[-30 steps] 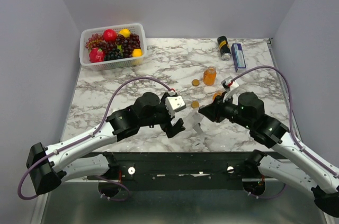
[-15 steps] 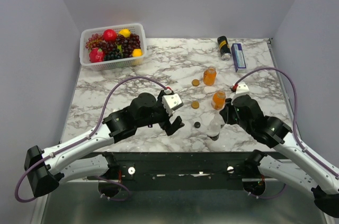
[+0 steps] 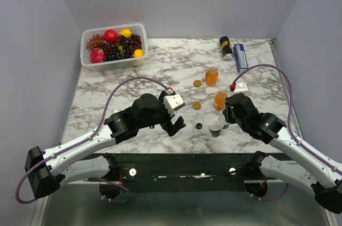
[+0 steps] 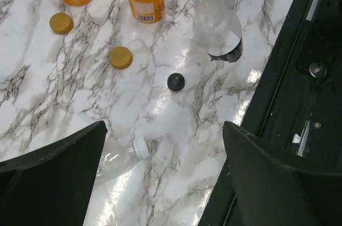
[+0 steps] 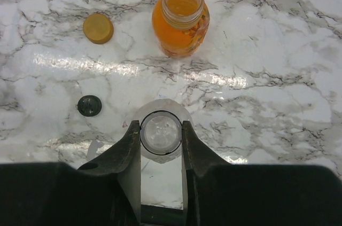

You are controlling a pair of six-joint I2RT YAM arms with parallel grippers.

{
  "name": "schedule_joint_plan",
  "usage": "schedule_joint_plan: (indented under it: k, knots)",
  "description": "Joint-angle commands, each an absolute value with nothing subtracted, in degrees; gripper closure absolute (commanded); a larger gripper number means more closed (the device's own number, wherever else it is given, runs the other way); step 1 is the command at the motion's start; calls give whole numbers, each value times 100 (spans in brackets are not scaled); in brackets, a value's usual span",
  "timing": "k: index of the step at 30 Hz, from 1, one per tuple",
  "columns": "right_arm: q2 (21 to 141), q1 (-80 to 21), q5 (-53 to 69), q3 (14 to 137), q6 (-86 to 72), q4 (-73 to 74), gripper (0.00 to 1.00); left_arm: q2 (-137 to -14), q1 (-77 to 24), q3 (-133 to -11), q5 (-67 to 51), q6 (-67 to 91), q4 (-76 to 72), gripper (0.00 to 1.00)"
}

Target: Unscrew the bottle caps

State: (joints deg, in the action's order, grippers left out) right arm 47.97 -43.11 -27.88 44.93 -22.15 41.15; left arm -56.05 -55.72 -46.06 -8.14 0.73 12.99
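Right jaws, pinching the open neck of the clear plastic bottle (image 5: pixel 161 132), are now standing it upright; its small dark round cap (image 4: pixel 176 82) is lying before the spread left jaws, unscrewed.

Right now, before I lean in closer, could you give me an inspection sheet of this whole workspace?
Surface: marble table, glossy, no spills seen.
Job's things: near orange bottle open-mouthed, far orange bottle upright behind it; two orange caps and a dark cap lying loose; upright clear bottle uncapped; second clear bottle lying on its side.
Clutter: fruit basket at the far left corner; black can and blue box far right.
Grippers: left gripper open, empty, over the lying bottle; right gripper shut on the upright clear bottle's neck.
Cables: a purple cable arches over each arm.
Surroundings: plain grey walls; nothing else seen.
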Motion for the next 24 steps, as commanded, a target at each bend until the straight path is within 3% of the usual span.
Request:
schedule_joint_plan:
  k: [1, 24]
  knots:
    - [4860, -4263, -2971, 4386, -2355, 3683, 99, -5616, -5590, -4676, -677, 114, 1380, 1]
    - [5449, -4245, -3138, 4201, -2936, 3647, 99, -5607, -5590, -4693, -606, 106, 1406, 1]
